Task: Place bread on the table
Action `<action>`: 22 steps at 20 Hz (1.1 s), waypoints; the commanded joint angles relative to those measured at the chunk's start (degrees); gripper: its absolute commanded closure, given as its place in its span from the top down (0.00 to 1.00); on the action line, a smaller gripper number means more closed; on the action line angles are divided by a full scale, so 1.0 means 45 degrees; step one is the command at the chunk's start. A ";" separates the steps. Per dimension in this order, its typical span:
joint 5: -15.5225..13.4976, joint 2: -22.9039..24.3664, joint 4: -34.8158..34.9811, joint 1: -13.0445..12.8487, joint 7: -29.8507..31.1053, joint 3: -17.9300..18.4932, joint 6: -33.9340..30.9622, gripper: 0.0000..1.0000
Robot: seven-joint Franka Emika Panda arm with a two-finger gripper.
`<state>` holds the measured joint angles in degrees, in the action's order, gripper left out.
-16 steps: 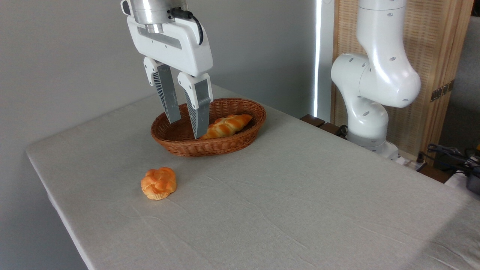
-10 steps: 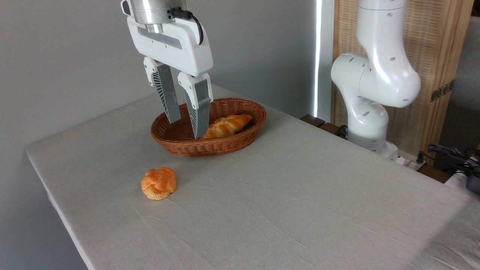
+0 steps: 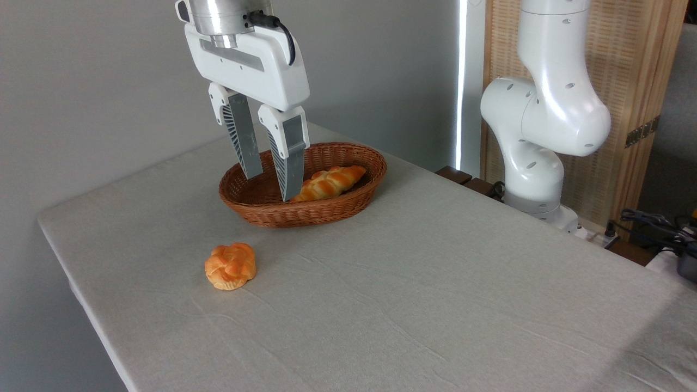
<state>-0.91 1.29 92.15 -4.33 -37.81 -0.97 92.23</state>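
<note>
The bread (image 3: 329, 183), a long braided golden-orange loaf, lies inside the brown wicker basket (image 3: 348, 208) at the back of the table (image 3: 414, 283). My gripper (image 3: 269, 188) hangs over the basket's left half with its fingers pointing down, open, and nothing between them. The nearer finger (image 3: 289, 158) stands in front of the loaf's left end and hides a little of it. The fingertips are well above the basket's rim, apart from the loaf.
A small round knotted bun (image 3: 231, 265) sits on the cloth in front of the basket, towards the left edge. The arm's white base (image 3: 536, 163) rises at the table's far right side. Cables and dark gear (image 3: 661, 228) lie beyond the right edge.
</note>
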 commanded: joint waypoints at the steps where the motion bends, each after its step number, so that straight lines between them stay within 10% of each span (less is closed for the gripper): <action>1: 0.0086 0.0045 0.0088 0.0063 0.0044 -0.0019 -0.0066 1.00; 9: -0.0011 0.0493 0.0829 -0.0073 0.0063 -0.0233 -0.0047 1.00; 22: -0.2118 0.2350 0.4614 -0.3547 0.0200 -0.0409 0.2271 1.00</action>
<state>-7.34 10.39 106.63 -16.39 -37.77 -3.27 95.88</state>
